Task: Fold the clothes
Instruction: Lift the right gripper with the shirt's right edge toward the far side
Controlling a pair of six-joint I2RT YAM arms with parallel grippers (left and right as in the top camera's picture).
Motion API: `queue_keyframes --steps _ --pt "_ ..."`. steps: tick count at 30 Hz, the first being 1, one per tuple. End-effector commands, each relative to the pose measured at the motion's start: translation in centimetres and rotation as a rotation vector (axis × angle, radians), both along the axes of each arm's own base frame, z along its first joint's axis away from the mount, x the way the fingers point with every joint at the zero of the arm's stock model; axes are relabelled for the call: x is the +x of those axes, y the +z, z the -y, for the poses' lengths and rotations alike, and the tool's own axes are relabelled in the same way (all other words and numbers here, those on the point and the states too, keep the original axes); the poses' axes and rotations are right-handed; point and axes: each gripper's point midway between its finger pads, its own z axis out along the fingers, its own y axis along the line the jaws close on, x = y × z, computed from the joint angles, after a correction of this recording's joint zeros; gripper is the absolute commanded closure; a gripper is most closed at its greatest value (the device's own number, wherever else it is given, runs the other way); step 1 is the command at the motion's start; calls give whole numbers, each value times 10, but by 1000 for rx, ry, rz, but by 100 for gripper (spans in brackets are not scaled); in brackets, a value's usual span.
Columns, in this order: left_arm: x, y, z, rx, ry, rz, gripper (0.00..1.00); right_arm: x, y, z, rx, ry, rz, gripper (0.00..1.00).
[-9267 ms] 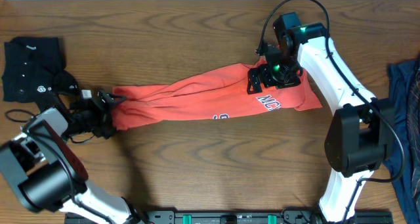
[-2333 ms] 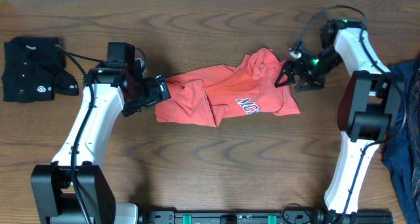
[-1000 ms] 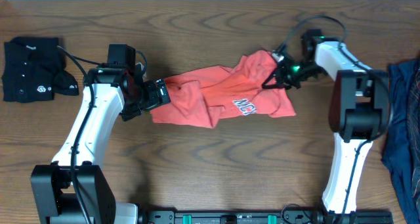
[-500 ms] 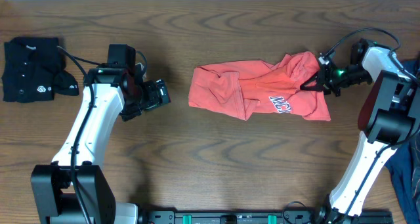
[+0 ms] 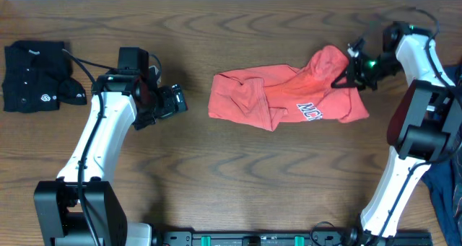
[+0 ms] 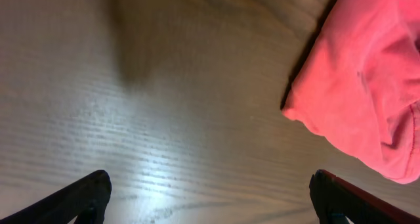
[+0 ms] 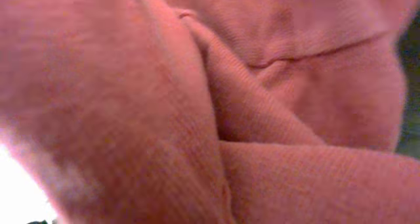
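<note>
Overhead: the left tool (image 5: pixel 175 102) stands with its jaws spread wide and nothing between them, over bare tabletop (image 5: pixel 216 174). The coral-red T-shirt (image 5: pixel 274 98) lies bunched just ahead of it, toward the right tool, and a gap of wood separates its near edge from the open jaws. The right tool (image 5: pixel 345 74) is pinched closed on the far upper corner of that shirt, where the cloth rises in a hump up to the jaws. The white-and-navy lettering (image 5: pixel 312 112) shows on the fabric just below that tool. A black buttoned shirt (image 5: pixel 32 76) lies folded behind the left tool, well apart from it, near the tabletop's corner. A dark blue garment (image 5: pixel 455 195) shows at the edge behind the right arm's base, mostly cut off by the frame.

Left wrist: both fingertips (image 6: pixel 85 194) sit at the bottom corners, far apart, with only lit wood grain between them. The T-shirt's rounded edge fills the upper right, ahead of the tool and off to one side, not touching either finger.

Right wrist: coral knit fabric fills almost the whole view, pressed close against the lens, creased into thick overlapping folds. The tool's own fingers cannot be made out behind the cloth.
</note>
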Motion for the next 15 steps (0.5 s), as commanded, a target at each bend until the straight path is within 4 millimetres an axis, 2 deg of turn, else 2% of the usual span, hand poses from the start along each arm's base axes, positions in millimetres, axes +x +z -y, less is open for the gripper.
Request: queue_keyframes --steps 1,5,9,15 --pt "4 -11 -7 23 -4 -15 2 10 60 -14 -72 30 123 99" --pt "6 -34 -23 28 40 -75 2 -4 79 -44 -98 97 119 99" --pt "7 -55 -47 9 116 -130 2 -16 79 -75 -158 156 88 99" --pt "9 -51 -63 -118 200 -121 2 -36 76 -130 -185 229 38 99"
